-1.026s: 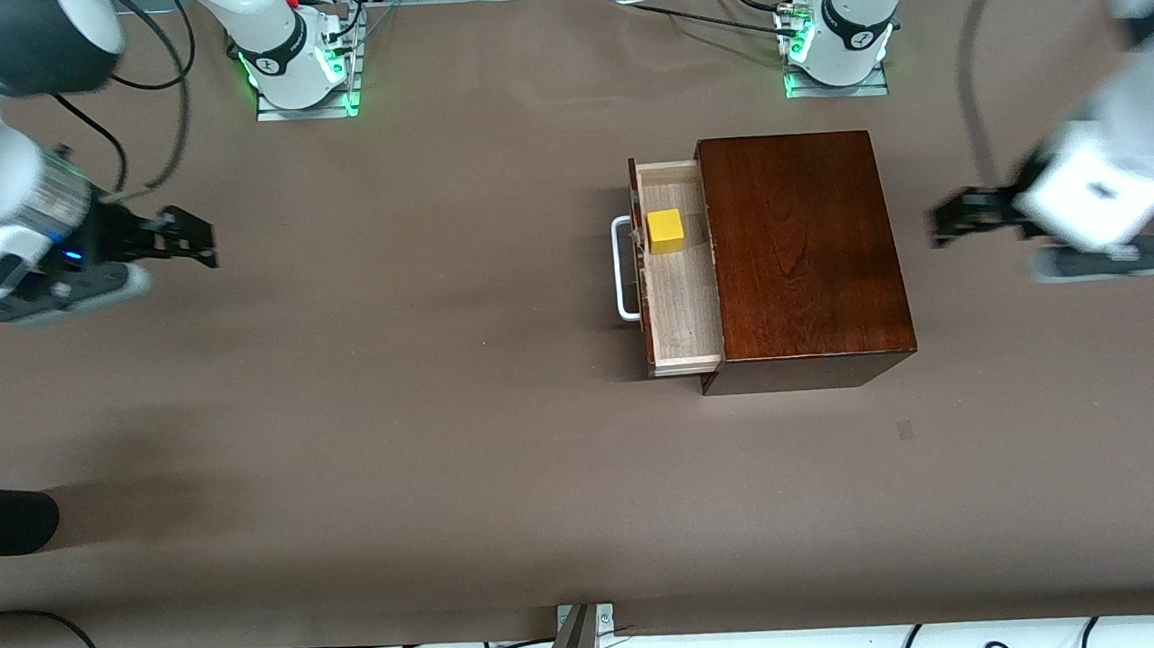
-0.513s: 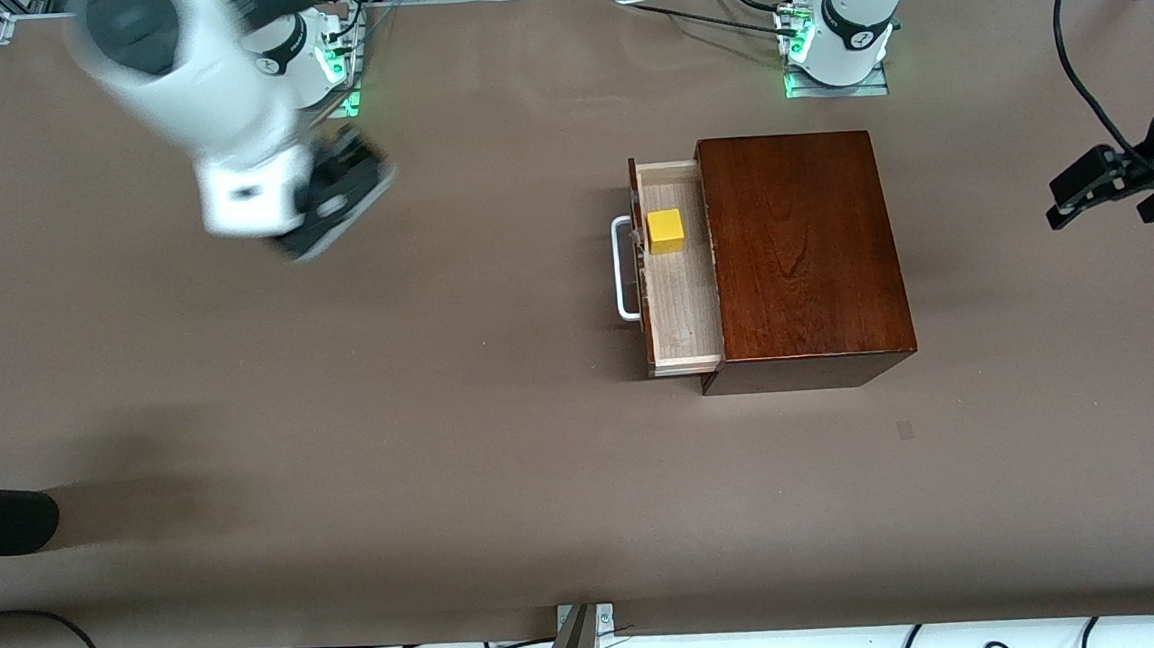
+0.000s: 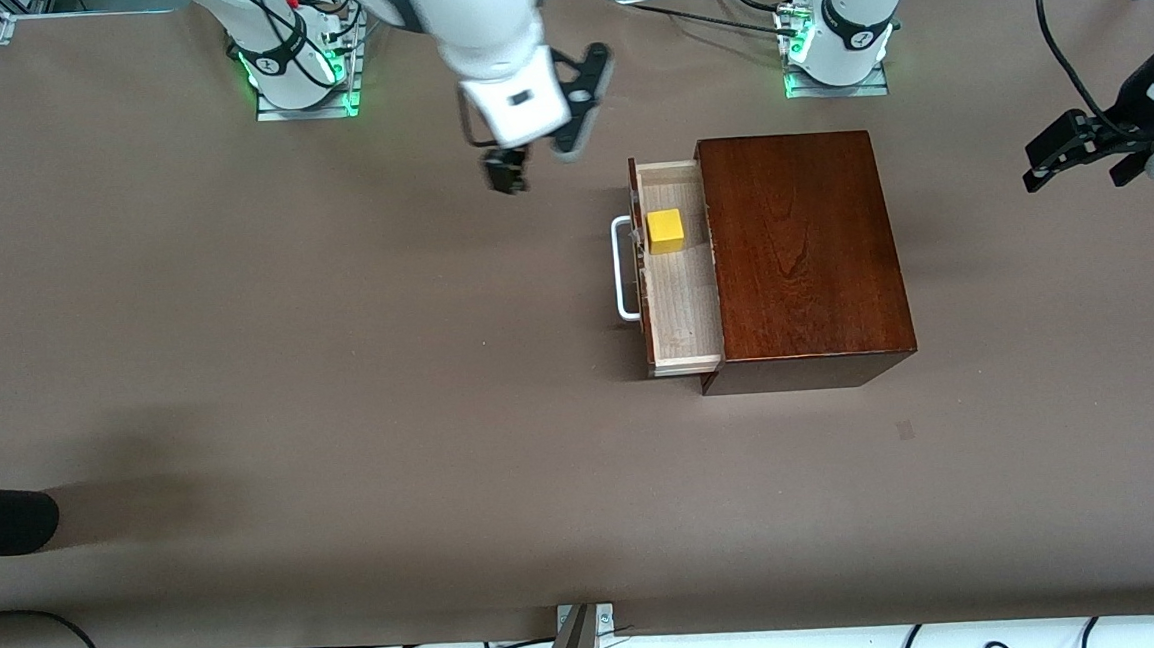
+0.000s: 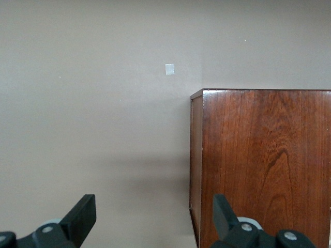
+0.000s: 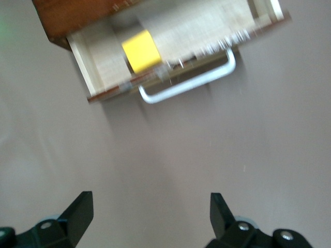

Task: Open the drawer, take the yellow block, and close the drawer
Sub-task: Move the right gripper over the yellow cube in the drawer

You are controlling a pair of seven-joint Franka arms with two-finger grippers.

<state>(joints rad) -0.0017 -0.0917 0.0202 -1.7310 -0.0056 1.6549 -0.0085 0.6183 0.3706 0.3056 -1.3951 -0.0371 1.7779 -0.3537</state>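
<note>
- 1 drawer point(image 3: 680, 293) stands pulled out of 1 dark wooden box point(image 3: 801, 250), its white loop handle point(image 3: 622, 267) toward the right arm's end of the table point(image 3: 340, 379).
- 1 yellow block point(image 3: 664, 229) sits in the drawer tray, at the part farther from the front camera.
- 2 grippers: the right gripper point(image 5: 150, 214) hangs over bare table near the handle, fingers spread wide, holding nothing.
- The left gripper point(image 4: 154, 217) hovers past the box at the left arm's end, fingers apart and empty.
</note>
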